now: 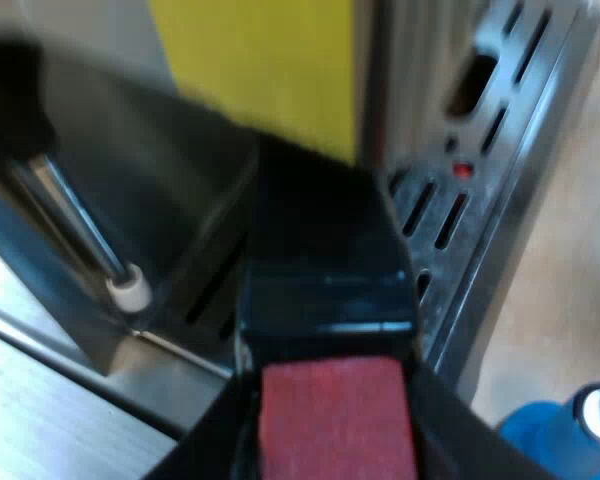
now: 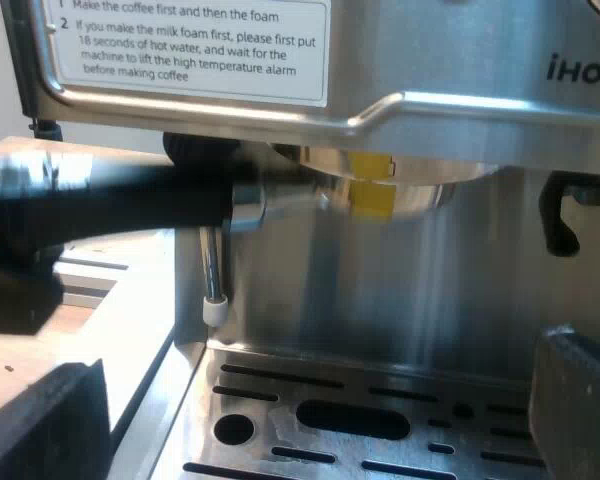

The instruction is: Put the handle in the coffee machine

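The left gripper (image 1: 328, 395) pinches between its two black fingers (image 1: 470, 440) the red end (image 1: 330, 425) of a metal holder with a long black handle (image 1: 320, 260). Near it are a thin steel steam wand with a white tip (image 1: 80, 225), the slotted steel drip tray (image 1: 510, 170) and a blue tamper (image 1: 555, 445). From the right wrist, the round metal head (image 2: 380, 195) of the holder sits up under the front of the silver espresso machine (image 2: 460, 290), and the handle points out sideways above the wand. It looks seated, but probably it is not yet turned to lock. The holder is stiff and heavy at the head, and the smooth handle can twist between the fingers, therefore a firm hold on the handle is better than on the metal. The right gripper (image 2: 320, 360) is spread wide and holds nothing, over the tray
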Robot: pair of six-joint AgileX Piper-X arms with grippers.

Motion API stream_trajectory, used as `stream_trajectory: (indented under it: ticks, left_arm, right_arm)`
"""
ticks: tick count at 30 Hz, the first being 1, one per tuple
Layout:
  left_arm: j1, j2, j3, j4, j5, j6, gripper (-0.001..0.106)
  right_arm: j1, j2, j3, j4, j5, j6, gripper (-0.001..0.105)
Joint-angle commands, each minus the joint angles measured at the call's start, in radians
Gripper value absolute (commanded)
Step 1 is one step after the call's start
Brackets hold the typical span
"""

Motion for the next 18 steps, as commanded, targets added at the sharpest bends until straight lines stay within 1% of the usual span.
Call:
stream_trajectory:
  ticks: [1,3,5,6,7,18]
  left_arm:
    - [0.002,-0.033,-0.018,-0.074,0.099,-0.032,0.0]
    - [0.002,-0.033,-0.018,-0.073,0.117,-0.032,0.0]
    - [0.002,-0.033,-0.018,-0.073,0.122,-0.032,0.0]
    - [0.002,-0.033,-0.018,-0.073,0.143,-0.032,0.0]
    - [0.002,-0.033,-0.018,-0.073,0.148,-0.029,0.0]
    - [0.002,-0.033,-0.018,-0.073,0.148,-0.029,0.0]
  right_arm:
    - [-0.006,0.001,-0.002,0.0,0.009,-0.013,0.086]
    - [-0.006,0.001,-0.002,0.0,0.009,-0.013,0.086]
    - [-0.006,0.001,-0.002,0.0,0.009,-0.013,0.086]
    - [-0.006,0.001,-0.002,0.0,0.009,-0.013,0.086]
    - [-0.006,0.001,-0.002,0.0,0.009,-0.013,0.086]
    - [-0.013,0.001,-0.002,0.0,0.014,-0.013,0.086]
